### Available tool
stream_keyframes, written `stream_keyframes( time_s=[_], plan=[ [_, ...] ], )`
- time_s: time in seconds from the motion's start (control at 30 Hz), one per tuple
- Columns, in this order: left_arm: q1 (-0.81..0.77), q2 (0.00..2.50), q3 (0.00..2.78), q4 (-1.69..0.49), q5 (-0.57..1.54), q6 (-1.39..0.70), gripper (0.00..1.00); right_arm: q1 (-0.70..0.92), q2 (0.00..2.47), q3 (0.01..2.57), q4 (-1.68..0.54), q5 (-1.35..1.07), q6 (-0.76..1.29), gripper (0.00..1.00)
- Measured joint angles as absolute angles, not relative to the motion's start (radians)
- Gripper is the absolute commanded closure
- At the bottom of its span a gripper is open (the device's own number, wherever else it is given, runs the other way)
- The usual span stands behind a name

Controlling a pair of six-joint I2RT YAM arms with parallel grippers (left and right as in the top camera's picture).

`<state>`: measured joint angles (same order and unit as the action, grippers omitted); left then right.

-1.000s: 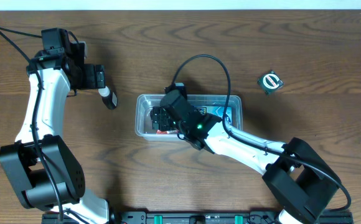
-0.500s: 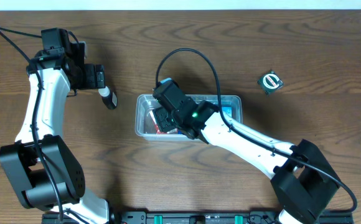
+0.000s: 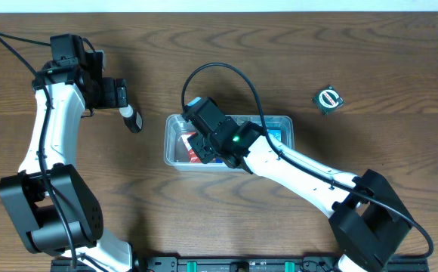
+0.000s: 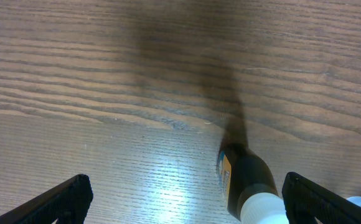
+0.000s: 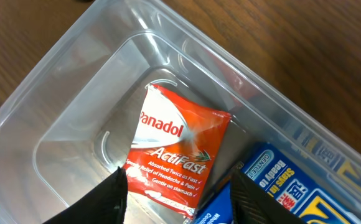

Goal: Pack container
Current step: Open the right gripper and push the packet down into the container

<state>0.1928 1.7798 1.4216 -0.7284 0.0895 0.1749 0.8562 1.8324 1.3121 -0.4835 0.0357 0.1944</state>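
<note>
The clear plastic container (image 3: 172,143) lies at the table's middle; its wall also shows in the right wrist view (image 5: 62,81). A red Panadol packet (image 5: 177,149) lies flat on its floor at the left end, beside blue packets (image 5: 286,180). My right gripper (image 5: 175,199) is open and empty, just above the red packet inside the container (image 3: 204,147). My left gripper (image 4: 183,199) is open over the bare table at the far left, with a small dark bottle with a white cap (image 4: 249,186) standing between its fingers near the right one; the bottle also shows from overhead (image 3: 132,119).
A small green and white round object (image 3: 328,99) lies on the table at the far right. The wooden table (image 3: 370,60) surrounds everything.
My right gripper has begun to close over the container, with the red packet lying inside. The left arm has not moved.
</note>
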Motion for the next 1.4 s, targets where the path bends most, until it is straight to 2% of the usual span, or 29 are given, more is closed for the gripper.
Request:
stream_keyframes(
  time_s=[0.13,0.2,0.63,1.4],
  plan=[
    [0.193,1.78,1.422,-0.728,0.089,0.175,0.02,0.856,1.832,1.312,-0.483,0.034,0.122,0.87],
    [0.193,1.78,1.422,-0.728,0.089,0.175,0.02,0.856,1.832,1.312,-0.479,0.033,0.095,0.99],
    [0.193,1.78,1.422,-0.728,0.089,0.175,0.02,0.856,1.876,1.313,-0.332,-0.131,0.062,0.99],
    [0.193,1.78,1.422,-0.728,0.089,0.175,0.02,0.849,1.921,1.313,-0.357,-0.282,0.072,0.99]
  ],
)
